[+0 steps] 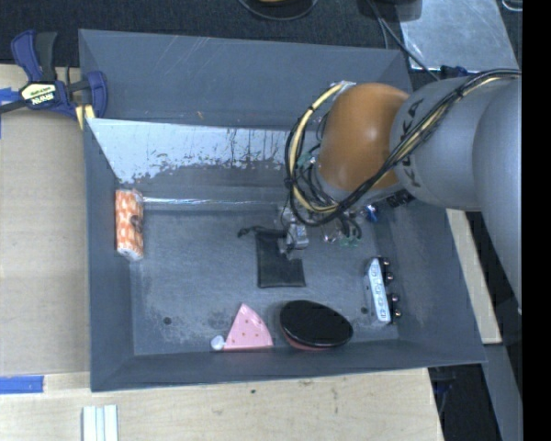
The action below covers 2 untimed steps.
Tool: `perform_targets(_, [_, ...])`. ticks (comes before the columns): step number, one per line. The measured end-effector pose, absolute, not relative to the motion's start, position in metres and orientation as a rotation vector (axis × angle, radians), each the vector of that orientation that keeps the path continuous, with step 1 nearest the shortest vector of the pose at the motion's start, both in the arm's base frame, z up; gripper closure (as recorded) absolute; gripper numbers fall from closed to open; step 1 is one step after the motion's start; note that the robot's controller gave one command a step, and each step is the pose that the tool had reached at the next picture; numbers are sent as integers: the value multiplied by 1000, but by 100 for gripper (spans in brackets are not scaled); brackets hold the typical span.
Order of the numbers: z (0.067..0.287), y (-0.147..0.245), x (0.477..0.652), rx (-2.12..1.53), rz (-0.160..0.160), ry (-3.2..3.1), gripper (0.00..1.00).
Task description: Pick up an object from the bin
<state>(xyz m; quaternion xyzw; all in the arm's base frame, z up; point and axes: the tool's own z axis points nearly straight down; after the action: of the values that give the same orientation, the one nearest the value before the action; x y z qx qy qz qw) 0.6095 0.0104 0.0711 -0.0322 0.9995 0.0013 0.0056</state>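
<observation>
Centrally: flat matte-black rectangular block (pixel 280 271), lying on bin (pixel 107 320) floor.

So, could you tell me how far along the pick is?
Nothing looks lifted: the pink wedge, black oval disc and white bar lie on the bin floor. The gripper is down over a dark flat square mid-bin. Gripping and lifting remain.

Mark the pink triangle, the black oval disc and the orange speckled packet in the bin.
pink triangle (pixel 249 331): camera view, middle of its pink face.
black oval disc (pixel 314 322): camera view, centre of its top.
orange speckled packet (pixel 129 223): camera view, middle of its length.
</observation>
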Motion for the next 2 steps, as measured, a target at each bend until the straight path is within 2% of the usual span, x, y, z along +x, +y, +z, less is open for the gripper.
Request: perform_targets(2, [75,10,609,-101,4,3130,100])
